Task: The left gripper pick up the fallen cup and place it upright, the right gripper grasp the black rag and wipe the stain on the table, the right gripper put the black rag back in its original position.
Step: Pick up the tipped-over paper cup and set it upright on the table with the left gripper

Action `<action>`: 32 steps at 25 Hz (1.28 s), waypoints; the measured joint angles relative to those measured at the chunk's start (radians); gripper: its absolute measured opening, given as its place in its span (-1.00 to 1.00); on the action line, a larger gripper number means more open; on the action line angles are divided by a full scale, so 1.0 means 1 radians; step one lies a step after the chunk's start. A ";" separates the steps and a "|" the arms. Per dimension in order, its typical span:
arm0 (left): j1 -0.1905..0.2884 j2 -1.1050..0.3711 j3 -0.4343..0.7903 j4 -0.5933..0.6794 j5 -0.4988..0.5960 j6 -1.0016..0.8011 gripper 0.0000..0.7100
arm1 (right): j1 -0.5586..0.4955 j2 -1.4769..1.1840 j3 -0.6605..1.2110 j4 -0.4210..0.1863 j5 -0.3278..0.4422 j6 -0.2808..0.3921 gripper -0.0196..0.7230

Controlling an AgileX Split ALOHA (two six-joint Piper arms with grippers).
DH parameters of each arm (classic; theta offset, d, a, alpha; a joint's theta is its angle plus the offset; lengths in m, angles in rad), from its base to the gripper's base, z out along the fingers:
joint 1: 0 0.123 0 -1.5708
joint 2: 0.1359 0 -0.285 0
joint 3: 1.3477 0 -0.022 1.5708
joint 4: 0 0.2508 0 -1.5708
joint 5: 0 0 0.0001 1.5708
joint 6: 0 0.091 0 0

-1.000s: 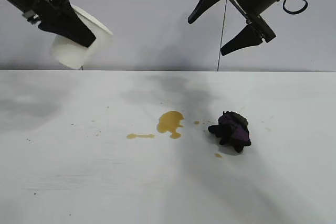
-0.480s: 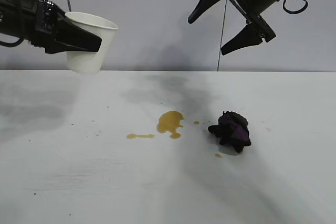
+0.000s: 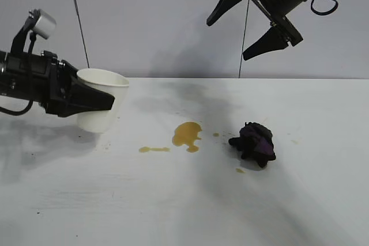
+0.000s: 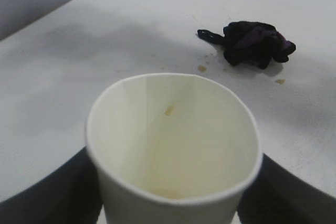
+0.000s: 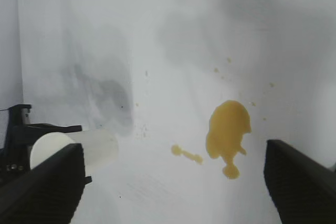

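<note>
Nearest to you in the exterior view lies a bare stretch of the table [image 3: 173, 211], white with faint grey smudges. Farther in, near the middle, you see the stain [image 3: 187, 135]: a yellow-brown blotch with a thin streak to its left and small drops to its right. Just to the right of those drops sits the black rag [image 3: 253, 141], a bunched wad with purple folds, resting on the table and touched by neither arm.

At the left, your left gripper [image 3: 86, 101] reaches in low from the left edge, roughly level with the tabletop. Its fingers are clamped on the cup [image 3: 101, 106], one dark wedge crossing the cup's near side. The cup is upright, mouth up, well to the left of the stain. You cannot tell from here whether its base touches the table or sits just above it. In the left wrist view the cup [image 4: 173, 150] fills the foreground, its open mouth facing the camera, a faint yellowish tint inside, the dark fingers on either side of it, and the rag [image 4: 249, 43] farther off.

Farthest back and high up, your right gripper [image 3: 248, 21] hangs above the rag and stain, its fingers spread wide and holding nothing. Its wrist view looks down on the stain [image 5: 227, 129] between its fingers.
</note>
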 joint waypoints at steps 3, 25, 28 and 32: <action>0.000 0.022 0.000 -0.002 0.018 0.050 0.29 | 0.000 0.000 0.000 -0.004 0.000 -0.001 0.78; 0.000 0.077 0.000 -0.007 0.059 0.235 0.29 | 0.000 0.000 0.000 -0.010 -0.001 -0.001 0.78; 0.000 0.077 0.000 -0.007 0.058 0.254 0.29 | 0.000 0.000 0.000 -0.010 -0.001 -0.001 0.78; 0.000 0.077 0.000 -0.007 0.056 0.272 0.29 | 0.000 0.000 0.000 -0.010 0.000 -0.001 0.78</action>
